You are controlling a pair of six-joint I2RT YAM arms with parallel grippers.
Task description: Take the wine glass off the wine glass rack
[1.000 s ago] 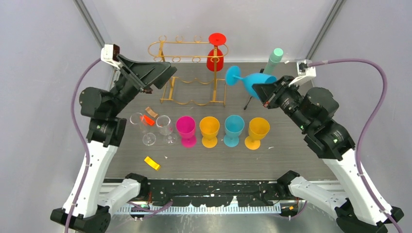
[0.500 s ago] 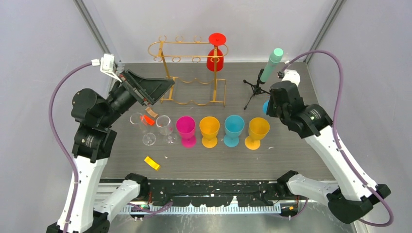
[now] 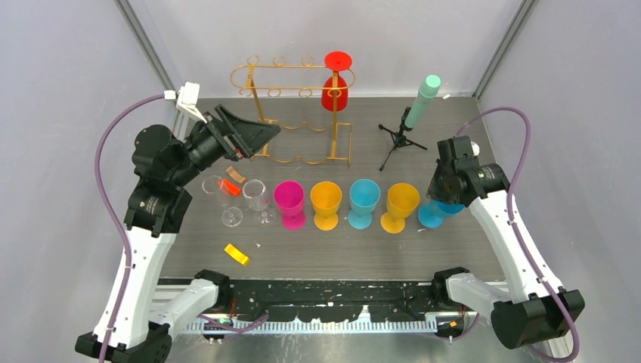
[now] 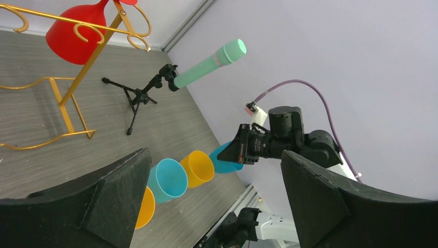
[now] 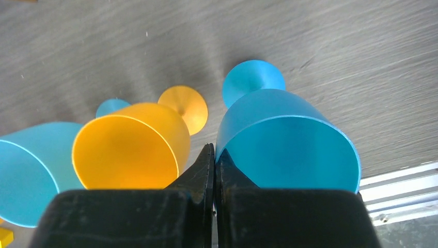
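Beside blue wine glass (image 3: pixel 432 216), orange goblet (image 3: pixel 401 203).

so the top cam sits high up behind both arm bases and looks down and forward, far enough back to get the whole surface (image 3: pixel 453 249) in one shot. left wrist cam is up off the surface and rolled over sideways, peering out between its own left fingers (image 4: pixel 103 201) across to the right side, so it shares the end of the wine glass rack (image 4: pixel 86 67) with the red glass (image 4: pixel 77 33), the tripod (image 4: pixel 135 101) and the right arm (image 4: pixel 289 139) with the top view. right wrist cam is way closer, aimed steeply down past its right fingers (image 5: pixel 129 217) at the blue glass (image 5: pixel 286 139) and orange glass (image 5: pixel 129 150), which is the right end of the row in the top view
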